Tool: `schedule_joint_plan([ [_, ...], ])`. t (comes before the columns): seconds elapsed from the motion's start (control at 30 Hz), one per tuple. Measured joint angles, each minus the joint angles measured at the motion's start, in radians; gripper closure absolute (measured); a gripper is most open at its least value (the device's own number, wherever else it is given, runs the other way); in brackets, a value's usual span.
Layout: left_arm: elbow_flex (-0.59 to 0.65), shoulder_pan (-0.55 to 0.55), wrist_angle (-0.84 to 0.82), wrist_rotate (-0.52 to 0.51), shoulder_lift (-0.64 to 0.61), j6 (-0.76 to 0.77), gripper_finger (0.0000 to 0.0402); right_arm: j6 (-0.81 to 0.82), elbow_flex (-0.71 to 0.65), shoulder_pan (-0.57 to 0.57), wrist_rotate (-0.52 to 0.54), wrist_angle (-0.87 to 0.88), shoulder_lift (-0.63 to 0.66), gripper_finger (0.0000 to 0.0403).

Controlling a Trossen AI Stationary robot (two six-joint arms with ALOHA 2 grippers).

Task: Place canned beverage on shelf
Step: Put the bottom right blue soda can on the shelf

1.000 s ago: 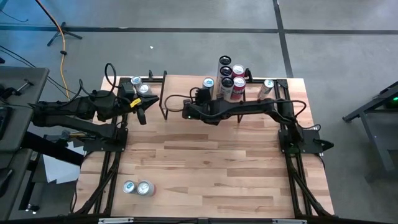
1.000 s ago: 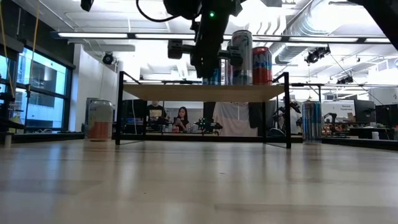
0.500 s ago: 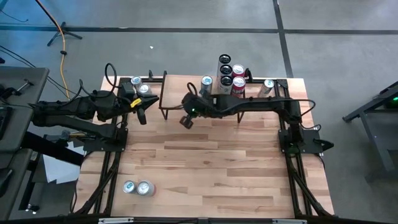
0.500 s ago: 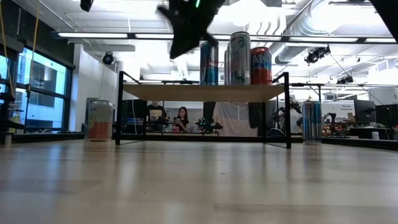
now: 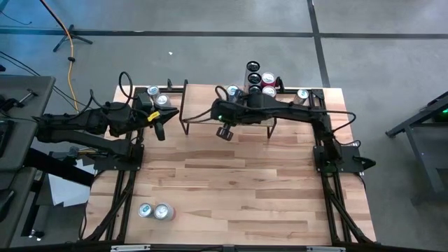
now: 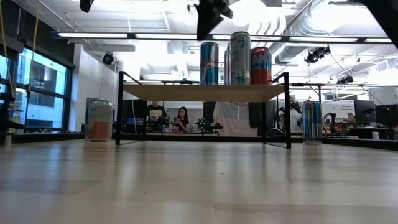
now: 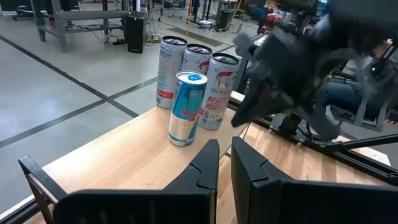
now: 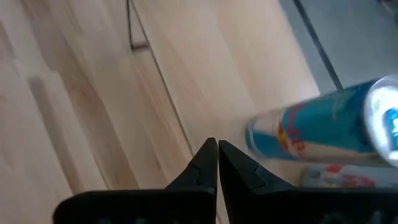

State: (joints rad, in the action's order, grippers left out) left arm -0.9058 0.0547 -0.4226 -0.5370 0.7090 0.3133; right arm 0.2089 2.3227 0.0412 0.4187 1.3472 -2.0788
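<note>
The shelf [image 5: 203,105], a light wood plank on thin black legs, stands at the table's far middle. A blue can [image 5: 232,91] stands upright on its top, next to several taller cans [image 5: 260,84]; it also shows in the low view [image 6: 209,63], the left wrist view [image 7: 186,109] and the right wrist view [image 8: 317,127]. My right gripper [image 5: 224,131] is shut and empty, high above the shelf's near edge [image 6: 205,15], near the blue can. My left gripper [image 5: 159,129] is shut and empty, waiting left of the shelf [image 7: 225,152].
Two cans [image 5: 158,96] stand at the far left behind my left gripper. One can [image 5: 302,94] stands right of the shelf. Two more cans [image 5: 154,211] stand near the table's near left corner. The middle of the table [image 5: 238,182] is bare wood.
My right gripper has drawn back from the blue can toward the table's near edge, risen well above the shelf and turned. The blue can stays upright on the shelf top.
</note>
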Motion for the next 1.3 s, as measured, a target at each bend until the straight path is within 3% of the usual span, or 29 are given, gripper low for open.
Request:
schedule_joint_plan([
  [0.17, 0.0, 0.0, 0.002, -0.002, 0.001, 0.0, 0.0401, -0.057, 0.025, -0.036, 0.018, 0.069, -0.096, 0.0403],
  [0.4, 0.0, 0.0, 0.002, -0.035, 0.012, 0.0, 0.0401, -0.142, 0.018, -0.068, 0.275, 0.114, -0.193, 0.0403],
  [0.67, 0.0, 0.0, 0.001, -0.037, 0.041, 0.023, 0.0401, -0.21, 0.018, -0.055, 0.432, 0.118, -0.293, 0.0403],
  [1.3, 0.0, 0.0, 0.002, -0.034, 0.091, 0.044, 0.0401, -0.241, 0.021, 0.038, 0.445, 0.108, -0.303, 0.0403],
])
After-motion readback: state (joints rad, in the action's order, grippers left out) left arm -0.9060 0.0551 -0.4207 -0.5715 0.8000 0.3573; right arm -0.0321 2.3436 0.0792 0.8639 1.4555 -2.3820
